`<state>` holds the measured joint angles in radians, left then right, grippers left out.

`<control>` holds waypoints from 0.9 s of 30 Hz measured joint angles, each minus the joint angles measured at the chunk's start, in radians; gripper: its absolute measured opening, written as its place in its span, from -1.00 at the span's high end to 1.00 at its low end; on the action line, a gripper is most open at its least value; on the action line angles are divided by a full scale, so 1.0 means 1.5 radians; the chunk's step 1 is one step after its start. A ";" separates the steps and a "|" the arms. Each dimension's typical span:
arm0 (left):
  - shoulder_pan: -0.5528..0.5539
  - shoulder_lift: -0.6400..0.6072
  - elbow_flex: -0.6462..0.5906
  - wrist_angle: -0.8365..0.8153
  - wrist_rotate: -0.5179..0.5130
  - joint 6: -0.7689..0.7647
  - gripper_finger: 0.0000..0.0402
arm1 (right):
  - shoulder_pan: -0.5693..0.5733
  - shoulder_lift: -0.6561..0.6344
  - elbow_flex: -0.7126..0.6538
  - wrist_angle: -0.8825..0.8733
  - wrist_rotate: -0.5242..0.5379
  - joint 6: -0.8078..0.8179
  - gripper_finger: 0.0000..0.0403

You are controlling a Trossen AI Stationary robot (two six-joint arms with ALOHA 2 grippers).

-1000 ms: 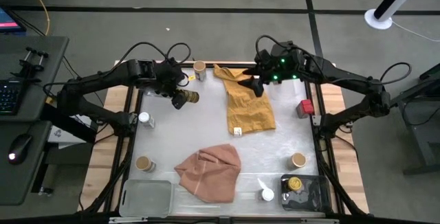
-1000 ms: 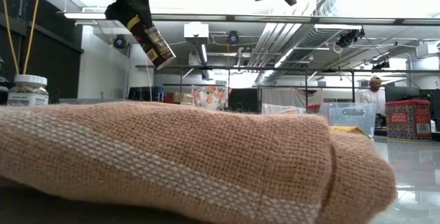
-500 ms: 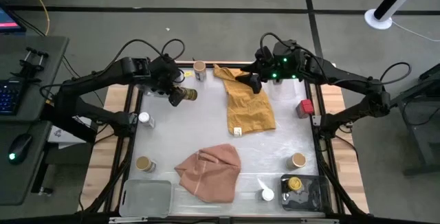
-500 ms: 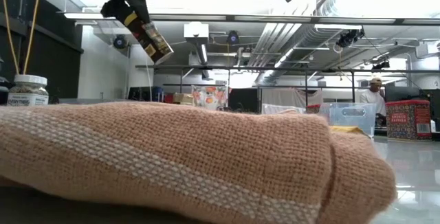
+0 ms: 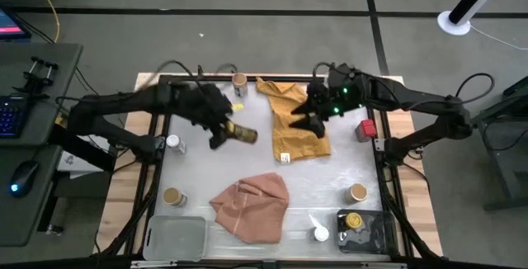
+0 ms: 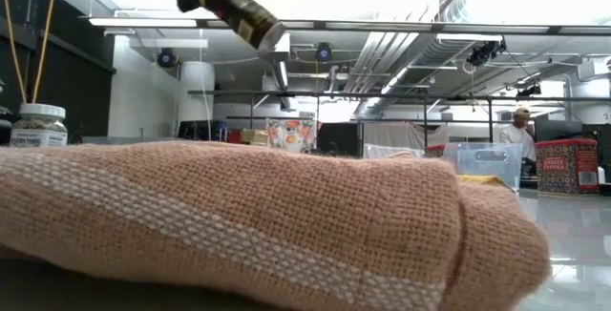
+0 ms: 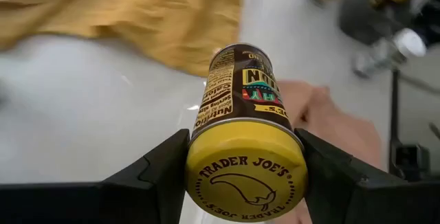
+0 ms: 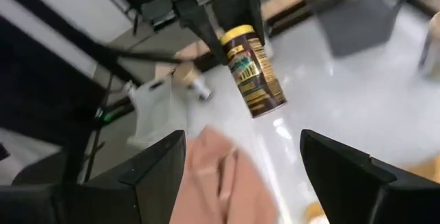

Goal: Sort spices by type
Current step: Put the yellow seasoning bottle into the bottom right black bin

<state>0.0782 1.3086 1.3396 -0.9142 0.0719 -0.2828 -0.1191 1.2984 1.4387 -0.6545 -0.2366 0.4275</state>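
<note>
My left gripper (image 5: 218, 130) is shut on a yellow-lidded jar (image 5: 240, 134) with a dark brown label, high above the table's middle; the low view shows the jar (image 6: 239, 10) tilted. My right gripper (image 5: 307, 121) hovers open over the mustard cloth (image 5: 299, 133), touching nothing. Standing on the table are tan-lidded jars (image 5: 239, 81) (image 5: 172, 196) (image 5: 358, 192), white-lidded jars (image 5: 174, 143) (image 5: 320, 234) and a red tin (image 5: 365, 129). Another yellow-lidded jar (image 5: 352, 220) sits in the grey tray (image 5: 379, 236). Other spices are visible. My left gripper (image 7: 246, 148) pinches the jar at its yellow lid end (image 7: 246, 172), one finger (image 7: 159, 176) on each side. The jar is lifted clear and lies tilted, its base (image 8: 269, 107) pointing away from the gripper and slanting down.
A crumpled pink cloth (image 5: 252, 205) lies near the table's near edge and fills the low view's foreground (image 6: 267, 225). A clear tray (image 5: 175, 236) sits at the near left corner. Bare table shows between the cloths and along the left side.
My left gripper has carried the jar from the far left toward the table's middle and its near edge, tipping it flatter. My right gripper has moved a little toward the near edge, over the mustard cloth.
</note>
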 joint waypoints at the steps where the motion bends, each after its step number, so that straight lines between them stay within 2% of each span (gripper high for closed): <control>1: -0.021 0.012 0.000 0.016 -0.001 0.002 -0.01 | 0.014 -0.003 0.000 -0.011 0.005 0.007 -0.40; 8: -0.142 0.081 0.000 0.150 -0.033 0.120 -0.01 | 0.132 0.001 0.000 -0.070 0.067 0.163 -0.40; 13: -0.184 0.117 0.000 0.165 -0.073 0.213 -0.01 | 0.229 0.040 0.000 -0.077 0.190 0.252 -0.40; 16: -0.190 0.133 -0.001 0.166 -0.076 0.246 -0.01 | 0.270 0.082 0.000 -0.080 0.281 0.249 -0.40; 18: -0.190 0.138 -0.001 0.175 -0.076 0.256 -0.01 | 0.288 0.113 0.000 -0.075 0.310 0.213 -0.40; 27: -0.187 0.132 -0.001 0.174 -0.092 0.259 -0.01 | 0.284 0.223 0.000 -0.040 0.315 0.103 -0.40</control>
<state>-0.2017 1.5070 1.3388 -0.6529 -0.0663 0.1054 0.3076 1.6323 1.4387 -0.7148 0.2363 0.5822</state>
